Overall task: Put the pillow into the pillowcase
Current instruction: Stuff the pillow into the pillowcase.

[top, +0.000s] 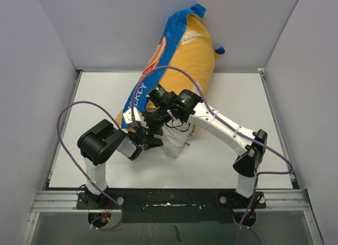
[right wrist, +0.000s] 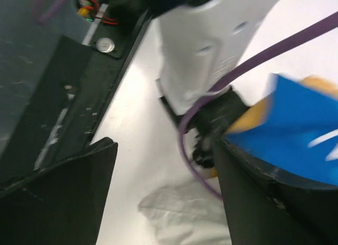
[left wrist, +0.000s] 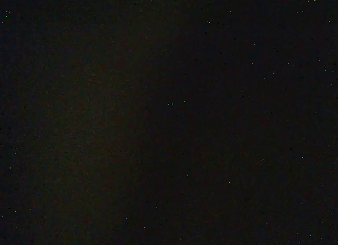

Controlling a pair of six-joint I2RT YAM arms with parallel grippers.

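Observation:
The pillowcase [top: 185, 49], blue on one side and mustard yellow on the other, stands plump and leans against the back wall. A white corner of the pillow [top: 174, 143] sticks out of its lower end onto the table. My left gripper [top: 141, 130] sits inside the case's lower end, shut on the fabric; its own wrist view is black. My right gripper [top: 161, 123] hangs just above the pillow corner. In the right wrist view its fingers stand open [right wrist: 166, 150] over the white pillow [right wrist: 185, 218], with the blue pillowcase [right wrist: 296, 134] to the right.
The white table [top: 237, 97] is walled in at the back and both sides. Purple cables [top: 68, 113] loop from both arms. The left arm's white link [right wrist: 211, 44] crosses close in front of my right gripper. A black base rail [top: 169, 200] runs along the near edge.

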